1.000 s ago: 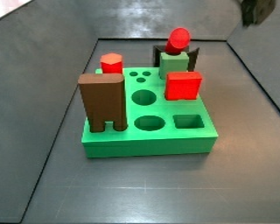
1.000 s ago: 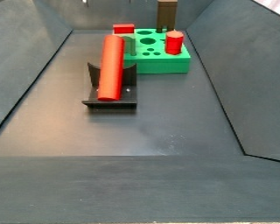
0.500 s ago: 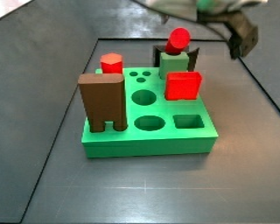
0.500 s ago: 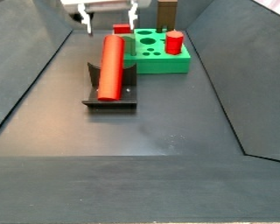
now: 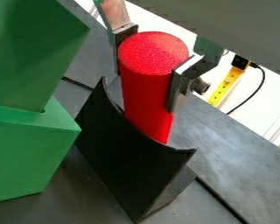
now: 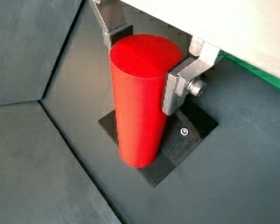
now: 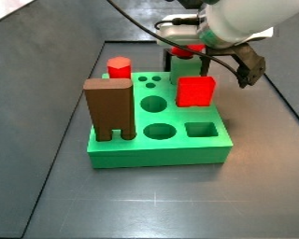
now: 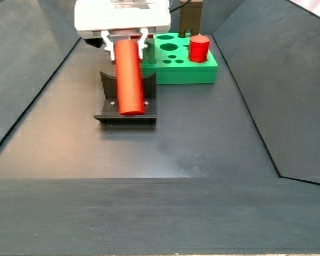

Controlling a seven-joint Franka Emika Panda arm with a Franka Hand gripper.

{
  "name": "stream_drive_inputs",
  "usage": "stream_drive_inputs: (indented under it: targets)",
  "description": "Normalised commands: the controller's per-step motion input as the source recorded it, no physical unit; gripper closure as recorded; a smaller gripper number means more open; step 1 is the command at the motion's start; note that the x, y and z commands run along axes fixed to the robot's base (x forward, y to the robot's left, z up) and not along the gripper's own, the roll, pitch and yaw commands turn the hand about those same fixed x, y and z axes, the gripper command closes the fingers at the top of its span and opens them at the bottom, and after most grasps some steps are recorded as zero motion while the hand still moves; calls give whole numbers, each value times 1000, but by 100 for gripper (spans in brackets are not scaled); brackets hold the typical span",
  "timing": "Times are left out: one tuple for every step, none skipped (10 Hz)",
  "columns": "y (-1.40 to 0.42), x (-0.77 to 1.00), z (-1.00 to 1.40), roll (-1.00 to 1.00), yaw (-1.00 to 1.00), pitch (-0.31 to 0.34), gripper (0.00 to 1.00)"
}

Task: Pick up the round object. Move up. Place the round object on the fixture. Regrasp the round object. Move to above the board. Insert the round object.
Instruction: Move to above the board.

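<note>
The round object [image 5: 149, 87] is a long smooth red cylinder leaning on the fixture [image 5: 136, 171], a dark bracket; both show in a side view, the round object [image 8: 128, 80] on the fixture [image 8: 123, 112]. My gripper [image 5: 150, 63] straddles the cylinder's upper end, its silver fingers [image 5: 185, 80] pressed on both sides; both wrist views show this, as does the gripper [image 6: 143, 68] on the round object [image 6: 140, 105]. The gripper [image 8: 128, 42] hangs just in front of the green board [image 8: 183, 62]. In a side view the gripper [image 7: 190, 56] hides most of the cylinder behind the board [image 7: 159, 135].
On the board stand a tall brown block [image 7: 108, 107], a red cube [image 7: 196, 91] and a short red hexagonal peg [image 7: 119, 67]. Round and square holes [image 7: 156, 105] lie open in its top. Sloping grey walls [image 8: 43, 90] enclose the floor.
The arm has come down from above. The fingers, spread wide over the cylinder earlier, now sit lower and closed against its upper end.
</note>
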Motion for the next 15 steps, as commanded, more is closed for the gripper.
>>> stream_drive_inputs:
  targets:
    - [-98, 137, 1000, -336, 115, -186, 100]
    - [-96, 132, 1000, -329, 101, -177, 100]
    - [-86, 123, 1000, -295, 66, -167, 100]
    - [-75, 109, 1000, -217, -9, -154, 100]
    - [-70, 99, 1000, -152, -60, -137, 100]
    - [-62, 88, 1000, -123, -86, -104, 100]
    - [-55, 74, 1000, -105, -102, -64, 100]
    - [-49, 61, 1000, -92, -109, -29, 100]
    - [-42, 49, 1000, -79, -105, 4, 100]
    - [-37, 36, 1000, -71, -91, 35, 100]
    - [-27, 18, 1000, -64, -70, 77, 100]
    - [-17, 7, 879, -56, -49, 100, 100]
    - [-14, 1, 712, -52, -28, 118, 100]
    - [-11, 0, 496, -42, 4, 137, 100]
    - [-10, 3, 335, -38, 26, 149, 100]
